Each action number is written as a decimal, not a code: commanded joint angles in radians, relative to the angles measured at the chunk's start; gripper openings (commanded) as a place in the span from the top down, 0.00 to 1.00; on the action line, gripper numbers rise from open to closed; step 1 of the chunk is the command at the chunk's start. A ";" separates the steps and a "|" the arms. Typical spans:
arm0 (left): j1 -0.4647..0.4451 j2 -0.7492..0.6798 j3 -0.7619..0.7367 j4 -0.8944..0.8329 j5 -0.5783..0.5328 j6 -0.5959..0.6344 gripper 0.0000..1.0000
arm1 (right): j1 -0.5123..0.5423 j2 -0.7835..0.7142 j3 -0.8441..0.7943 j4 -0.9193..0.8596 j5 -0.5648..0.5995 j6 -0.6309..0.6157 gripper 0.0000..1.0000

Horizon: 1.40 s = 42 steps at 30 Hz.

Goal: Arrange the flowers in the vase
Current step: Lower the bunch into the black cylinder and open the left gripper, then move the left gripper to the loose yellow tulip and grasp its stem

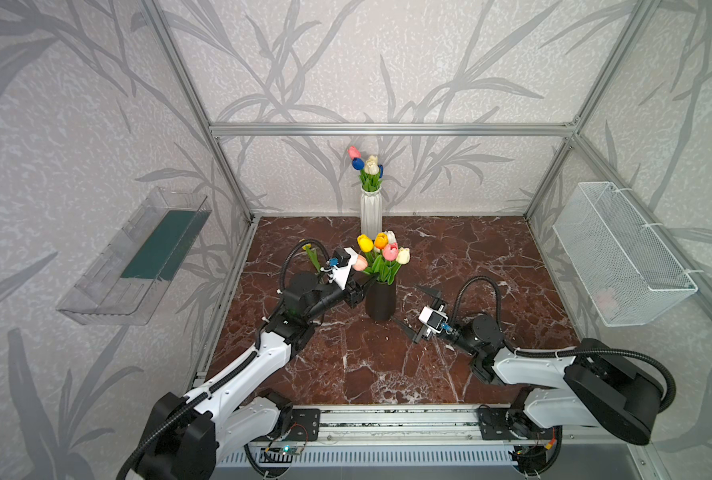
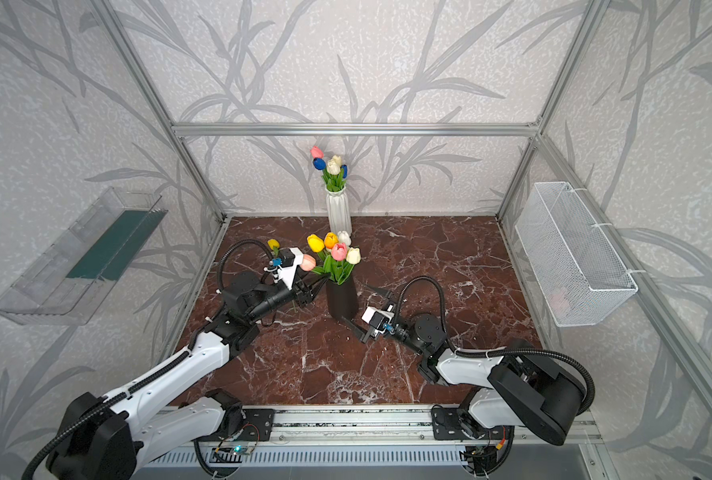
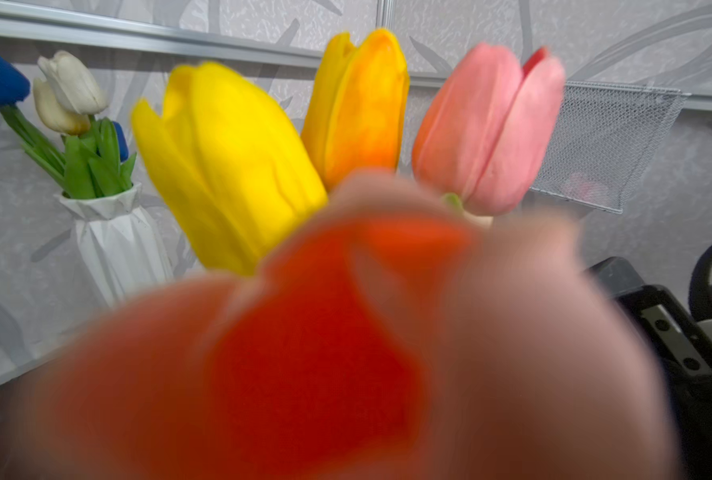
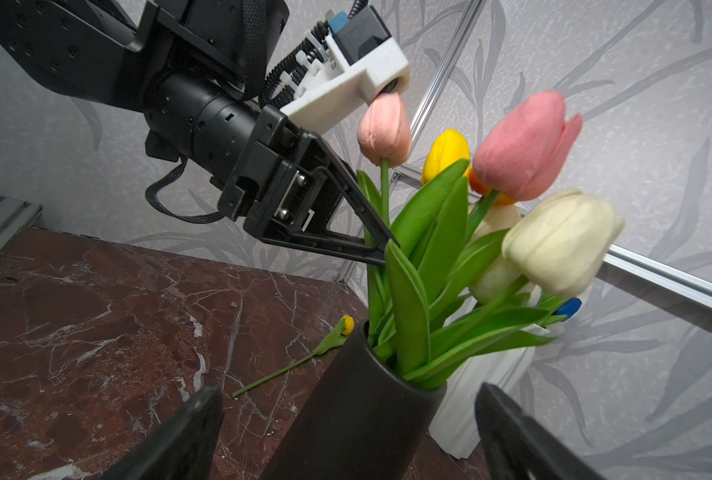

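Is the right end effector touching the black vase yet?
Apart. In the right wrist view the right end effector straddles the black vase, with a clear gap inside each finger.

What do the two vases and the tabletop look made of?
Black vase: matte, smooth, likely plastic or ceramic; no shine. White vase: faceted folds, satin sheen, probably ceramic. Tabletop: glossy red-brown with white veins, marble or a marble-look sheet.
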 commanded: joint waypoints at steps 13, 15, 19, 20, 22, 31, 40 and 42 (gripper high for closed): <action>0.005 -0.257 -0.195 -0.043 -0.260 -0.008 0.06 | 0.008 0.023 0.004 0.042 0.032 0.013 0.05; 0.006 -0.283 -0.209 -0.023 -0.270 -0.008 0.05 | 0.008 0.021 0.004 0.042 0.042 0.019 0.05; 0.005 -0.299 -0.236 -0.011 -0.362 0.017 0.04 | 0.008 0.024 0.004 0.042 0.045 0.025 0.05; 0.006 -0.304 -0.252 -0.004 -0.391 0.023 0.04 | 0.008 0.026 0.004 0.042 0.044 0.027 0.05; 0.007 -0.313 -0.293 0.040 -0.445 0.032 0.04 | 0.008 0.028 0.006 0.043 0.048 0.026 0.05; 0.018 -0.263 -0.384 0.137 -0.581 0.061 0.06 | 0.008 0.027 0.004 0.042 0.051 0.022 0.05; 0.165 -0.016 -0.236 0.016 -0.639 -0.099 0.16 | 0.008 0.023 0.003 0.042 0.045 0.024 0.05; 0.232 0.062 -0.143 -0.112 -0.636 -0.185 0.22 | 0.007 0.020 0.002 0.042 0.047 0.021 0.05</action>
